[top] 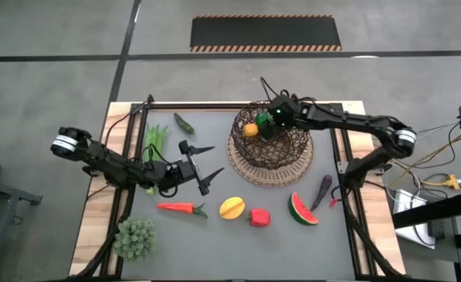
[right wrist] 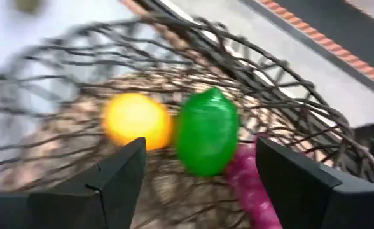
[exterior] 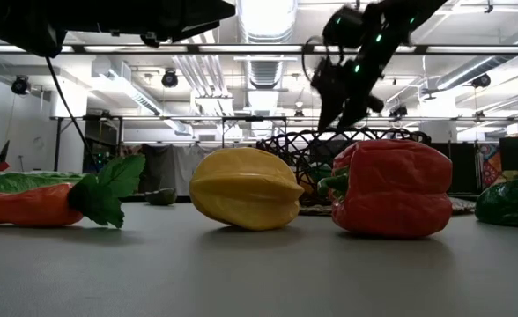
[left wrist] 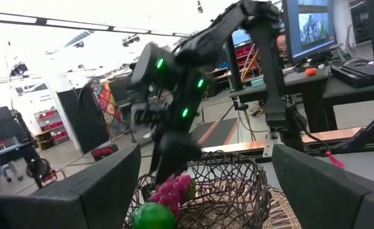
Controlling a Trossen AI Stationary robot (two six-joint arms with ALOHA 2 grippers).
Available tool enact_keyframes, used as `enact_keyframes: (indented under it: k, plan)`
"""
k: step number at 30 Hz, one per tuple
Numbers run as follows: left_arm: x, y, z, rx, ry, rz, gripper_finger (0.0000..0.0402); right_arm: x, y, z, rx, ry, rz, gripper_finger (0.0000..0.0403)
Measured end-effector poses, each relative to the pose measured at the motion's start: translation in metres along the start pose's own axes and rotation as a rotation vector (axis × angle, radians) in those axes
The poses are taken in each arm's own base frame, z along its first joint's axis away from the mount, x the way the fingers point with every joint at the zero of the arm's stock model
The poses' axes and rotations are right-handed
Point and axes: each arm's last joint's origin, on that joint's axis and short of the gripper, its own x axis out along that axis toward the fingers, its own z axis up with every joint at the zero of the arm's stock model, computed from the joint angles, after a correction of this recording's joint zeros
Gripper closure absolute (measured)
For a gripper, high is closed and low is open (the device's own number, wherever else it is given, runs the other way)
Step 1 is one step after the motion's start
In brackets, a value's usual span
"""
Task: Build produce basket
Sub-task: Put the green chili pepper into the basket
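dark wicker basket on grey table, far right of centre. inside: orange, lime, purple-red grapes; in r wrist view lime betw. orange and grapes, touching or nearly touching both. r gripper over basket's far rim, above the fruit; fingers spread wide, holding nothing. same gripper seen from l wrist view hanging just above grapes and lime; in low view raised over basket.

l gripper high over table, left of basket and well apart from it, pointing toward it; fingers splayed open, empty.

still on table, near row l to r: carrot, yellow star fruit, red pepper, watermelon slice. eggplant just right of watermelon, by basket's near-right side. green beans at far left; dark chili beyond, near far edge. leafy clump at near-left corner.

low view: carrot left, star fruit centre, pepper right, watermelon at right edge.
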Motion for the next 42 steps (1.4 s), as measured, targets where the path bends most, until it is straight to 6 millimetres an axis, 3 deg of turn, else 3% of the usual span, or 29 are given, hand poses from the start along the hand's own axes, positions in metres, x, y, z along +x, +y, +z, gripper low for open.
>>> enact_keyframes:
  k: [6,13,19,25,29,34,38,42]
  plan:
    - [-0.001,0.001,-0.003,-0.043,0.031,0.039,0.0066,-0.051,0.019,-0.003,-0.049,-0.074,0.220,0.0145]
    - [0.002,0.000,-0.005,-0.143,0.096,0.099,0.0065,-0.095,0.053,-0.030,-0.188,-0.136,0.405,0.0161]
    - [0.008,0.004,0.003,-0.138,0.136,0.179,0.0066,-0.104,0.076,-0.071,-0.309,-0.129,0.526,0.0168]
    - [0.029,0.018,0.018,-0.093,0.265,0.205,0.0066,-0.106,0.091,-0.097,-0.358,-0.161,0.622,0.0168]
    - [0.046,0.038,0.026,0.034,0.459,0.166,0.0066,-0.110,0.095,-0.106,-0.383,-0.154,0.651,0.0170]
    - [0.051,0.085,0.026,0.239,0.900,-0.071,0.0066,-0.115,0.101,-0.112,-0.415,-0.149,0.684,0.0170]
    - [0.048,0.129,0.013,0.411,1.176,-0.114,0.0070,-0.119,0.106,-0.117,-0.452,-0.150,0.707,0.0170]
    - [0.043,0.170,-0.008,0.480,1.321,-0.104,0.0084,-0.122,0.109,-0.121,-0.474,-0.149,0.726,0.0170]
